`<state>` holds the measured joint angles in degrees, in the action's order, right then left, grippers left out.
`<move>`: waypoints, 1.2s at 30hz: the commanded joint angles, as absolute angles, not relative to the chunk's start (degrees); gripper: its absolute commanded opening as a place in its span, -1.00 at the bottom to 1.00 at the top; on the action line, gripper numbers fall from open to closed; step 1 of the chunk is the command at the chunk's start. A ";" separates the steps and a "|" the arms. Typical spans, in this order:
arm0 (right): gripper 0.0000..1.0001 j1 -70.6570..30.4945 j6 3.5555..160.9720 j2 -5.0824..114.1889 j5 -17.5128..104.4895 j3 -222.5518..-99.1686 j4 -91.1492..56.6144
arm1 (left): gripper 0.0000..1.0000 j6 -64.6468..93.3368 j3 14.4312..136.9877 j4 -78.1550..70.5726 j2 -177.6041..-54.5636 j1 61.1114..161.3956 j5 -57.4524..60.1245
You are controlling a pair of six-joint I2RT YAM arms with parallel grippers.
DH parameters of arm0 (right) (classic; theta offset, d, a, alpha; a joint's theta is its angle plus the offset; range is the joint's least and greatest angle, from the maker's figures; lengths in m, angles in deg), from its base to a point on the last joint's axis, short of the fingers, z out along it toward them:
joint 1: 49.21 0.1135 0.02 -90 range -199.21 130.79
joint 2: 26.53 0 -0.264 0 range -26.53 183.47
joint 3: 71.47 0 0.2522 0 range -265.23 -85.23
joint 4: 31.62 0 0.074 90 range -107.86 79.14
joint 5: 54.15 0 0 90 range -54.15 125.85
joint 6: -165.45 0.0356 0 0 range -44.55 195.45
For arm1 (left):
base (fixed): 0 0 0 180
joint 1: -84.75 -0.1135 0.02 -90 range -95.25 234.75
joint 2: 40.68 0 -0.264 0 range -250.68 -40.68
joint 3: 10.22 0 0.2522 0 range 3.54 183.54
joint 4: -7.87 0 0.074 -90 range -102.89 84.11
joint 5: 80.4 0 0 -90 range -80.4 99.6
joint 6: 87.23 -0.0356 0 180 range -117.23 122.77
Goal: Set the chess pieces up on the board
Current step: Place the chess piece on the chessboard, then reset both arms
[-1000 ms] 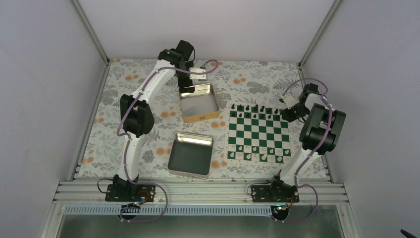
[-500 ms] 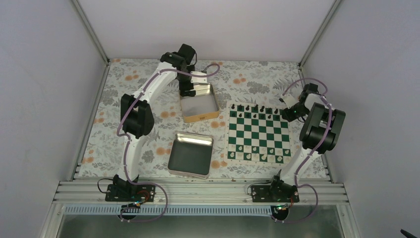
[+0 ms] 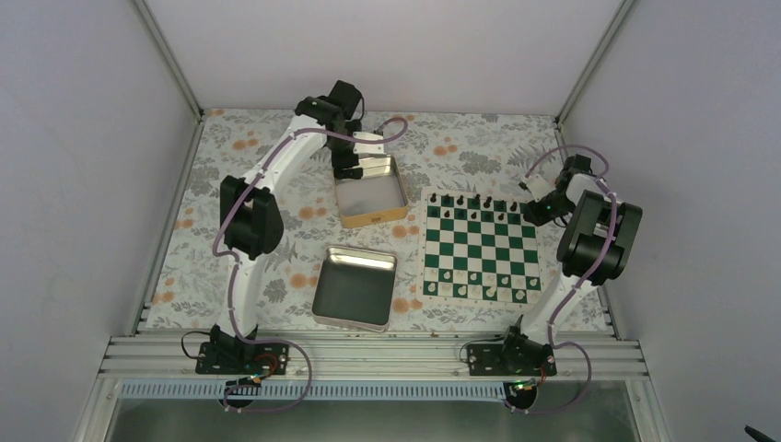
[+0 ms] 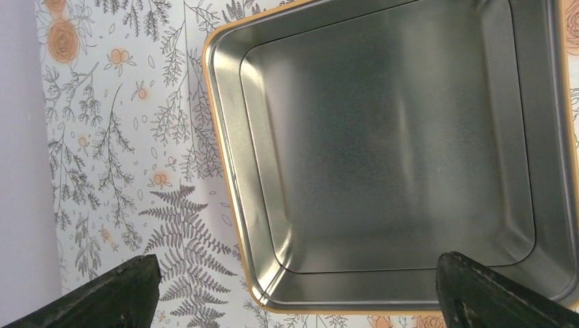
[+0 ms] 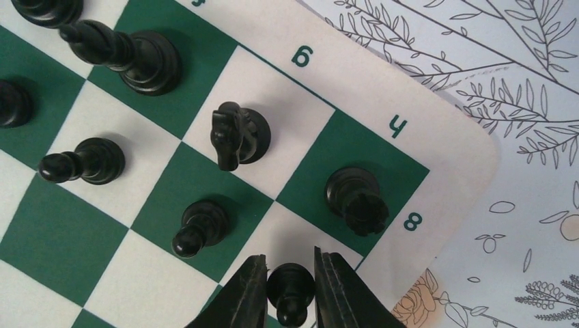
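Top external: board (image 3: pixel 481 249) sits right of centre on the counter (image 3: pixel 442 147). Black pieces (image 3: pixel 474 204) fill its two upper rows, with a few white ones (image 3: pixel 479 291) in the lower rows. At the board's upper right corner is the right tool (image 3: pixel 537 212); its grip can't be read from this view. Upper centre, the left tool (image 3: pixel 348 168) hangs at the upper left edge of the far tin (image 3: pixel 373 193). Second tin (image 3: pixel 355 287) lies lower, left of the board and apart from it.

Right wrist settles the grip: fingers (image 5: pixel 249 294) are opening around a pawn (image 5: pixel 289 290) at bottom centre. Can't tell if it's on the board or lifted. Rook (image 5: pixel 355 195) stands on the green corner square by the "8". Knight (image 5: pixel 232 133) is on the white square to its upper left.

Left wrist: left tool's fingers are spread wide, one in each lower corner, with the far tin's lower rim between them. That tin fills most of the frame.
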<state>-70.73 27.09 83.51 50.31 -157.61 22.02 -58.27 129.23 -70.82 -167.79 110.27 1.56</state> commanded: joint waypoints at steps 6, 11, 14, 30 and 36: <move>-0.49 -71.70 27.02 81.04 51.92 -157.21 22.04 | 1.00 -58.54 126.88 -70.05 -163.92 110.47 0.35; -0.47 -71.86 26.85 80.29 51.43 -157.10 22.57 | 1.00 -58.41 125.08 -69.51 -162.58 110.51 0.47; -0.45 -72.29 26.37 77.66 51.34 -157.42 25.03 | 1.00 -58.32 124.19 -69.06 -161.55 110.46 0.64; 1.00 -71.56 31.36 56.80 60.73 -176.39 43.08 | 1.00 -48.48 117.96 -53.77 -151.74 107.16 3.45; 1.00 -70.74 28.24 51.83 67.71 -171.46 37.05 | 1.00 -47.64 114.38 -51.77 -148.37 106.35 3.66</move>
<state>-71.34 28.56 53.02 61.10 -174.87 40.29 -49.53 116.75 -54.71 -151.11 106.40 3.51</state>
